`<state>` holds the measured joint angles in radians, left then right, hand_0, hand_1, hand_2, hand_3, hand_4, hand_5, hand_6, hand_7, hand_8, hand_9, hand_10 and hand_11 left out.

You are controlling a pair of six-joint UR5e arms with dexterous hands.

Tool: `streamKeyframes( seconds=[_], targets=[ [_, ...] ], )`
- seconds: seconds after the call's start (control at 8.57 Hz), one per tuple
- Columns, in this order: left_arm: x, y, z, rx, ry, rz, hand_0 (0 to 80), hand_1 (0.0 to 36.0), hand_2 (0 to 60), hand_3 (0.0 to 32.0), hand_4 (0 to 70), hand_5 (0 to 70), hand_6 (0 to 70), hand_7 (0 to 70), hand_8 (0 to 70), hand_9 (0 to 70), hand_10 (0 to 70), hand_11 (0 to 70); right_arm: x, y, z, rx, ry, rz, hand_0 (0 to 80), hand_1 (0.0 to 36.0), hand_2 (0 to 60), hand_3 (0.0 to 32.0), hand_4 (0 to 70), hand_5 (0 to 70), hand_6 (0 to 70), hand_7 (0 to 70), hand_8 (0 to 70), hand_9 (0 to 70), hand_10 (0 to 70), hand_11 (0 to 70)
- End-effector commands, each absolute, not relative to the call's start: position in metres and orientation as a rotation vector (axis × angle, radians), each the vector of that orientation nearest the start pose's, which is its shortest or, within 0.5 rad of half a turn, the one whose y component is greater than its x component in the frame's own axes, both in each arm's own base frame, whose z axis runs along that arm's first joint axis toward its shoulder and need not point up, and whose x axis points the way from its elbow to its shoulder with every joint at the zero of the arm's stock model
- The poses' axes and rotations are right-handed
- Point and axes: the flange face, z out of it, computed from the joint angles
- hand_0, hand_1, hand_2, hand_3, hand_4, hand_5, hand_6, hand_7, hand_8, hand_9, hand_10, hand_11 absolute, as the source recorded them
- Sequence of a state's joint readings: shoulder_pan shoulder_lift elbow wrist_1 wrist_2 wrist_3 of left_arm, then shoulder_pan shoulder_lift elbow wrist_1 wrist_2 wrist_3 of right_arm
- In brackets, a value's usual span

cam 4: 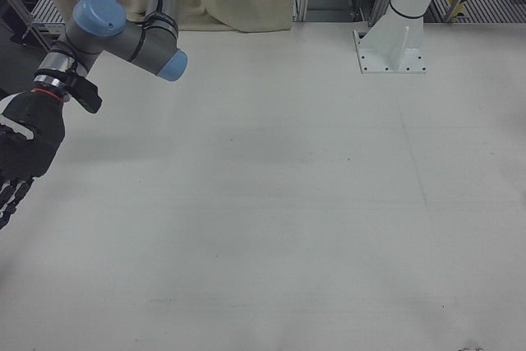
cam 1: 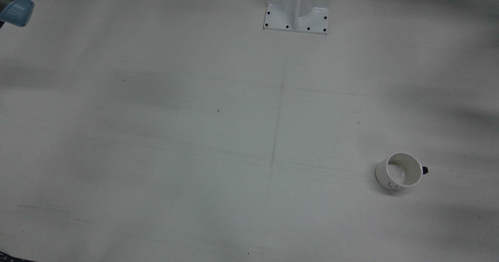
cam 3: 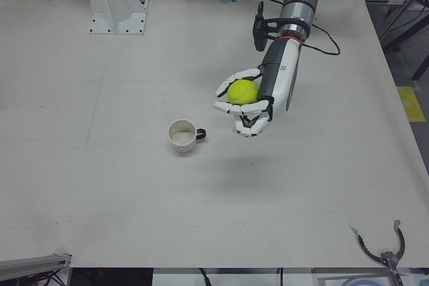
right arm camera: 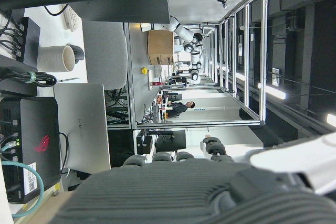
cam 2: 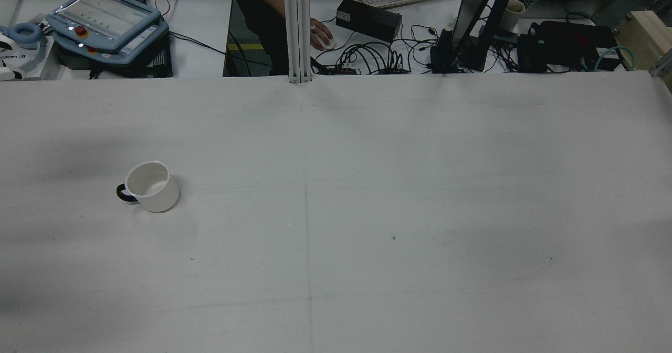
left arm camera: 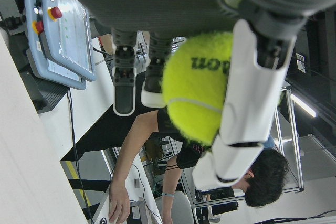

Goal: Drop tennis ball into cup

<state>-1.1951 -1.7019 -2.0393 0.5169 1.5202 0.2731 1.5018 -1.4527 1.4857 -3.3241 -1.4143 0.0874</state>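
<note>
Ball held up high, not over the cup yet

In the left-front view the left hand (cam 3: 249, 102) sits in the middle of the frame, its fingers (cam 3: 231, 85) curled around the ball (cam 3: 242, 92). The cup (cam 3: 182, 136) stands on the table (cam 3: 100, 192), lower left of the hand and apart from it. If the fingers open now, the ball could miss and roll away. The right hand (cam 4: 20, 158) waits at the left edge; its fingers are open.

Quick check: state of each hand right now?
Left hand: shut on the tennis ball, beside the cup.
Right hand: holds nothing visible; open.
</note>
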Motion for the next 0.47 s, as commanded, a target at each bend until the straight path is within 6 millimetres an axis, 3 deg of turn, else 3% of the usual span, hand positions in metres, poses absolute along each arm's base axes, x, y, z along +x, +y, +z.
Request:
streamKeyframes(
  seconds=[0.0,0.35],
  targets=[
    [0.0500,-0.5016,0.4525,-0.060,2.061,-1.809,68.8,36.0,60.0,0.0,70.0,17.0,22.8,67.6,51.0,70.0,24.1,37.6,0.1123,-0.5334,0.6852,-0.025,1.978,-2.289,0.0,0.0,0.0,0.0,0.0,0.0,0.0,0.0,0.0,0.0,0.0,0.0],
    [0.0448,-0.5045,0.4531,-0.044,2.059,-1.818,67.0,36.0,60.0,0.0,70.0,17.1,23.4,69.0,52.1,70.0,25.4,39.5,0.1123,-0.5334,0.6852,-0.025,1.978,-2.289,0.0,0.0,0.0,0.0,0.0,0.0,0.0,0.0,0.0,0.0,0.0,0.0]
  ],
)
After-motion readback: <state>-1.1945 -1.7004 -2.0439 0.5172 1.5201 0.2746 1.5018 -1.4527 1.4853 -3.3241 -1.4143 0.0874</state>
